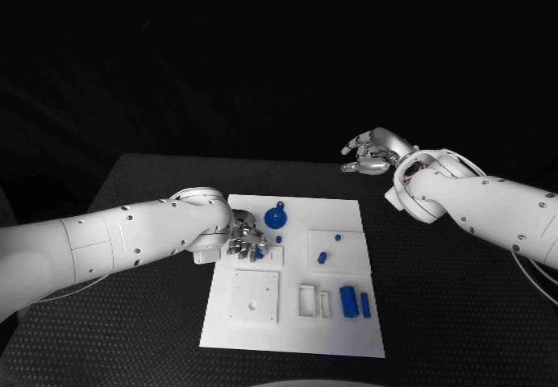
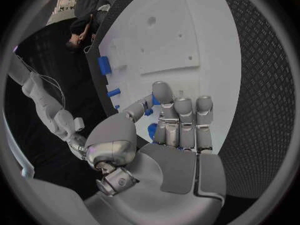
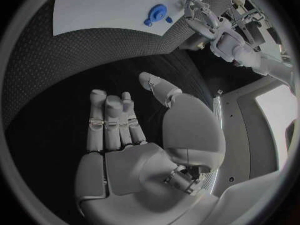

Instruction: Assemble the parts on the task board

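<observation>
Nearest the camera, the white board (image 1: 297,334) lies mid-table with blue parts (image 1: 355,303) standing on its right half. Left hand (image 1: 247,241) hovers over the board's left half, fingers curled around a small blue part (image 2: 152,130). Right hand (image 1: 372,155) hovers beyond the board, fingers loosely apart, holding nothing.

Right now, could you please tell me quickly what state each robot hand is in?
Left robot hand: over the white board, fingers curled around a small blue part; it seems to hold it.
Right robot hand: off the board, holding nothing, fingers apart.
</observation>
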Tool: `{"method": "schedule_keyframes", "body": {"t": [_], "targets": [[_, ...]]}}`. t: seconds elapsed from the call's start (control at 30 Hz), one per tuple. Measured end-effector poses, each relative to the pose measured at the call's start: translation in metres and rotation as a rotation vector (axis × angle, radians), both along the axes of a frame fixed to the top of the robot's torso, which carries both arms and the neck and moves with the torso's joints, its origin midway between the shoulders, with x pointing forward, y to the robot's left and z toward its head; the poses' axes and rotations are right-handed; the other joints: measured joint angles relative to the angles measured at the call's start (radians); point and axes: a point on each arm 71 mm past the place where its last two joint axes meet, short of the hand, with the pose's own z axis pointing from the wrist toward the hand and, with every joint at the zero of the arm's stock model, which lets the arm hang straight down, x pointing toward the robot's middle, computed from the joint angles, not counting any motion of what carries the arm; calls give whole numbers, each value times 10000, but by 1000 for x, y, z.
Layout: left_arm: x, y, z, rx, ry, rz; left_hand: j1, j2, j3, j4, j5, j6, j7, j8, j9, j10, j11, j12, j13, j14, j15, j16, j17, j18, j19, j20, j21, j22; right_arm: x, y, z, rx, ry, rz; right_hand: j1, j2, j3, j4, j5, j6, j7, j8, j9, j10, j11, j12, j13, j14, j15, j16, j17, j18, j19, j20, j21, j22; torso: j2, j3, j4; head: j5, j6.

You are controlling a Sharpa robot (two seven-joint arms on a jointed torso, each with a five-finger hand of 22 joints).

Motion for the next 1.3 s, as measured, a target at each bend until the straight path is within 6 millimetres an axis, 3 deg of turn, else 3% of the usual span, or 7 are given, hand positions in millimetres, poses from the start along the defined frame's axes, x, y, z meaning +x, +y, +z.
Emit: {"method": "schedule_keyframes", "body": {"t": [0.37,0.67,1.3], "targets": [[1,-2,0,78,-68,-57,-76,76,2,1,-117,0,0,30,61,0,0,174,43,45,-8,2,1,0,107,-35,40,-47,0,1,0,3,0,9,0,0,0,0,0,2,-13,0,0,0,0,-1,-9,0,0,0,0,1,0,0,0,0,0,-12,6,-11,1],[2,-6,1,415,-214,-409,368,-368,21,20,-73,124,-47,148,151,74,-71,351,79,175,-69,112,29,0,166,-48,78,-84,0,1,0,7,1,21,0,0,0,0,0,46,-2,10,0,0,0,-2,-10,0,0,0,-8,1,0,0,0,-1,1,-12,1,-15,1],[7,-12,2,860,-216,-852,535,-535,103,102,12,276,-71,273,244,84,-62,504,77,300,-105,152,75,1,161,-52,116,-103,0,2,0,9,0,28,0,0,0,0,0,22,17,36,0,0,0,12,-29,0,0,0,-17,1,0,0,0,-1,1,8,-3,-9,-12]]}}
